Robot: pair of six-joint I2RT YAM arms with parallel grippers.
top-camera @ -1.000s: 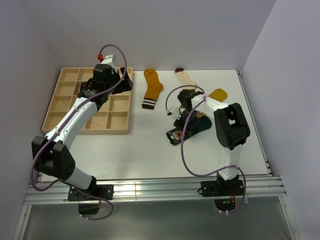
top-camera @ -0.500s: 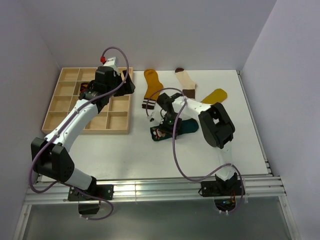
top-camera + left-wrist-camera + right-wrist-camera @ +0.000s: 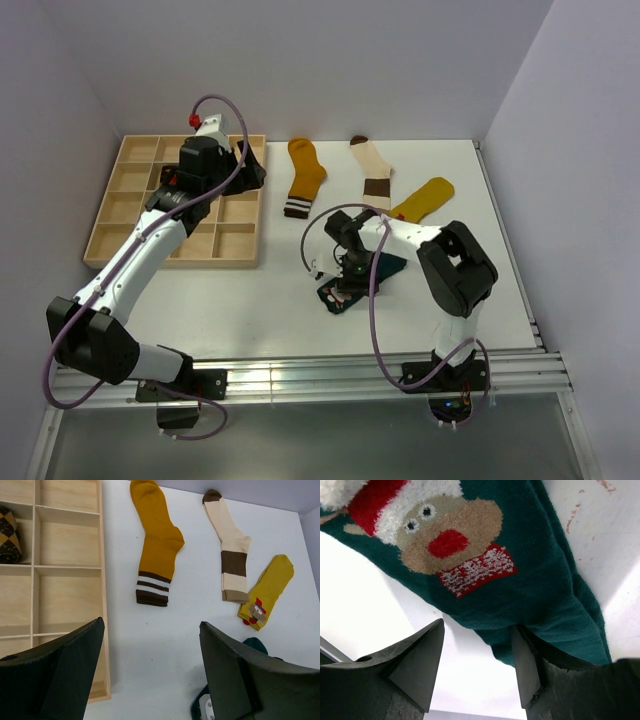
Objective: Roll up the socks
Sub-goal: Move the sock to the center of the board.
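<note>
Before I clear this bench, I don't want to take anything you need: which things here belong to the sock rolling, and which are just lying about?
Belong to the job:
mustard sock
cream sock with brown bands
yellow sock with a red mark
teal sock with a reindeer face
argyle sock

Not socks:
wooden tray, holding the argyle sock in one compartment
white table

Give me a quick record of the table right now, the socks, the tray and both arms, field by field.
laid flat: mustard sock, cream sock, yellow sock, side by side
being handled: teal sock
right gripper: jaws apart, sock's edge between them
left gripper: jaws apart, empty, over the tray's edge
tray: wooden, one argyle sock in a compartment
</note>
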